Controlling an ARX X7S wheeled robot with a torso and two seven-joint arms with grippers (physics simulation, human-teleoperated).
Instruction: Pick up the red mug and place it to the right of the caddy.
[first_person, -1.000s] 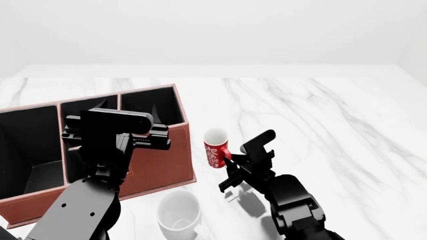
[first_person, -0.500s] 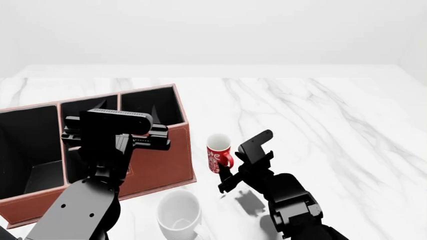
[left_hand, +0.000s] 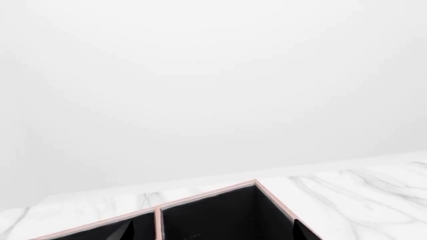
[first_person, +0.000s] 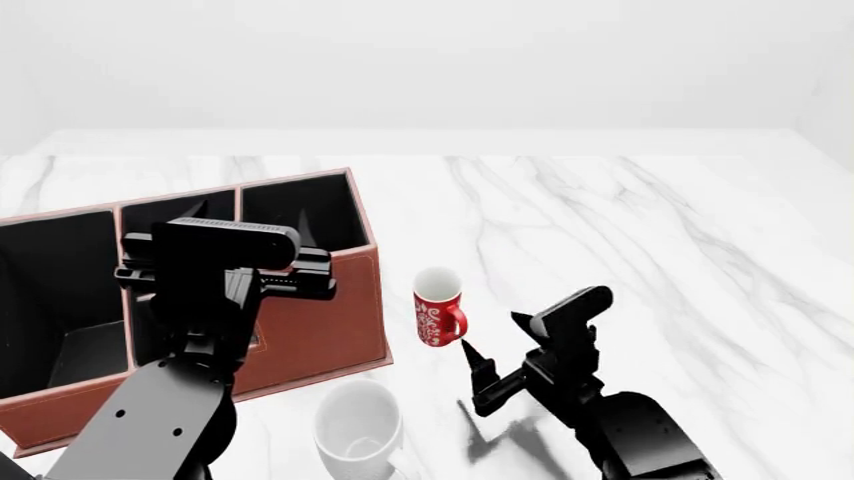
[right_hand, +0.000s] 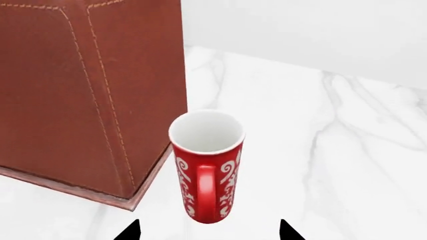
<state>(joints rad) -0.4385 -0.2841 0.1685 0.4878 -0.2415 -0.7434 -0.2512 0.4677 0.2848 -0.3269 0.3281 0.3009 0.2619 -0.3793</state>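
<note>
The red mug (first_person: 437, 308) stands upright on the white marble table, just right of the reddish-brown caddy (first_person: 320, 330). In the right wrist view the mug (right_hand: 205, 165) has its handle towards the camera, next to the caddy's corner (right_hand: 87, 90). My right gripper (first_person: 475, 376) is open and empty, a short way in front and to the right of the mug, apart from it; its tips frame the mug (right_hand: 210, 231). My left gripper (first_person: 227, 285) is open and empty above the caddy's black compartments (left_hand: 211, 232).
A larger plain white mug (first_person: 358, 420) stands near the table's front edge, in front of the caddy's right corner. The marble table (first_person: 641, 230) stretches away to the right and back. The caddy's rim (left_hand: 207, 194) shows in the left wrist view.
My right gripper has drawn back from the red mug's handle towards the front right. The mug has settled upright on the table. The left arm has barely moved.
</note>
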